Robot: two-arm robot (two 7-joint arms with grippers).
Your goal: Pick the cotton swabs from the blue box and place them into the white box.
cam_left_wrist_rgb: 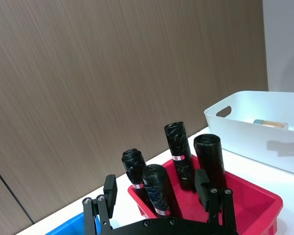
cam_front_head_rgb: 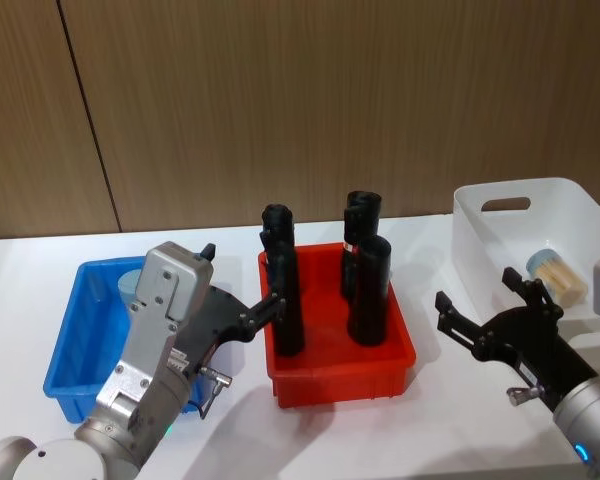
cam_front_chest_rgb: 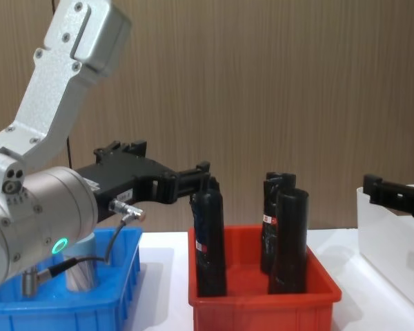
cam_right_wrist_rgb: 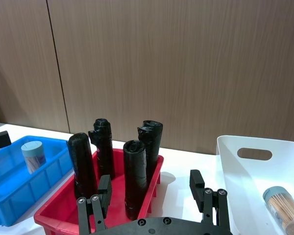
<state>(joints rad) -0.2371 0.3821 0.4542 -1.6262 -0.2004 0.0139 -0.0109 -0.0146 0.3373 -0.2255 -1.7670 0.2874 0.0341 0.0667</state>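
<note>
One swab jar [cam_front_head_rgb: 557, 276] lies in the white box [cam_front_head_rgb: 475, 240], at the right. Another jar [cam_right_wrist_rgb: 33, 155] stands in the blue box [cam_front_head_rgb: 75, 340], lower left. The left gripper [cam_front_head_rgb: 243, 273] and right gripper [cam_front_head_rgb: 477, 290] are wide and empty. I think the left should dip for it.

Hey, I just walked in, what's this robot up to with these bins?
It is moving cotton swab jars from the blue box to the white box. One jar lies in the white box, and another jar stands in the blue box. Both grippers are open and empty. The left gripper hangs raised between the blue box and the red bin, and the right gripper is near the white box.
</note>
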